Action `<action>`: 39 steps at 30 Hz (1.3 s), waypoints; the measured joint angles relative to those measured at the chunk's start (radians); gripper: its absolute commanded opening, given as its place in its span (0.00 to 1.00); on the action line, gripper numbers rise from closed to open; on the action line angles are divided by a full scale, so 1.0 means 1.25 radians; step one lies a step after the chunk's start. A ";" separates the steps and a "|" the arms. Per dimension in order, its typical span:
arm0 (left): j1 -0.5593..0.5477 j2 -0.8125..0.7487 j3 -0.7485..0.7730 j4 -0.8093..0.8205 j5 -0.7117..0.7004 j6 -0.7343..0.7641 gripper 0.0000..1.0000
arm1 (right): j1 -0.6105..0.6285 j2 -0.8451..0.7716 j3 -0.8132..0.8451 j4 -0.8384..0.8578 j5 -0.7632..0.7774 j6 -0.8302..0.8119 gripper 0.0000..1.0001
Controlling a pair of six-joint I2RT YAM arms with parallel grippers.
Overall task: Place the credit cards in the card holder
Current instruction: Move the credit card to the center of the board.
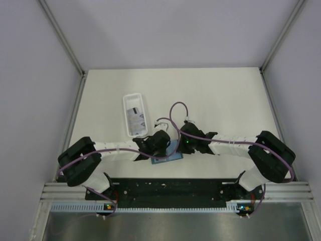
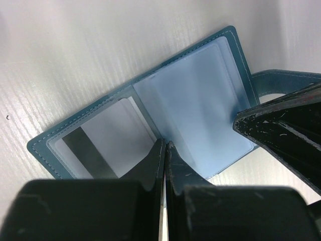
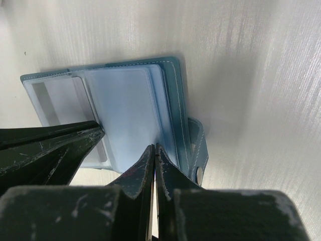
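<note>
Holder (image 2: 200,95) laid open on desk (image 2: 75,50), left gripper (image 2: 164,144) closed together, tips set at its fold, striped card (image 2: 95,148) sleeved just left of the tips, right gripper (image 3: 154,147) closed together, tips on the opposite page, tray (image 1: 125,108) beyond.

The card holder (image 1: 174,151) lies on the table (image 1: 225,100), tray (image 1: 125,113) behind-left.

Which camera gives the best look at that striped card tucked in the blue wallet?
The left wrist view: the card lies close up inside the open card holder, its dark stripe plain. The right wrist view shows only its upper part, the stripe faint. From the top view it cannot be made out.
</note>
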 measured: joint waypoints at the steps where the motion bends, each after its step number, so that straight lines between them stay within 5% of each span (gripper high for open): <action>1: 0.000 -0.002 0.000 -0.003 -0.002 0.000 0.00 | 0.000 0.000 0.000 0.000 0.000 0.000 0.00; 19: 0.001 -0.067 -0.023 -0.051 0.007 0.029 0.00 | -0.001 -0.012 -0.005 -0.019 0.004 -0.013 0.00; 29: 0.001 -0.139 0.005 -0.022 0.041 0.059 0.00 | -0.012 -0.217 -0.002 -0.086 0.063 -0.059 0.25; 39: 0.001 -0.193 -0.002 -0.019 0.044 0.060 0.00 | -0.302 -0.314 -0.005 -0.326 0.167 -0.104 0.29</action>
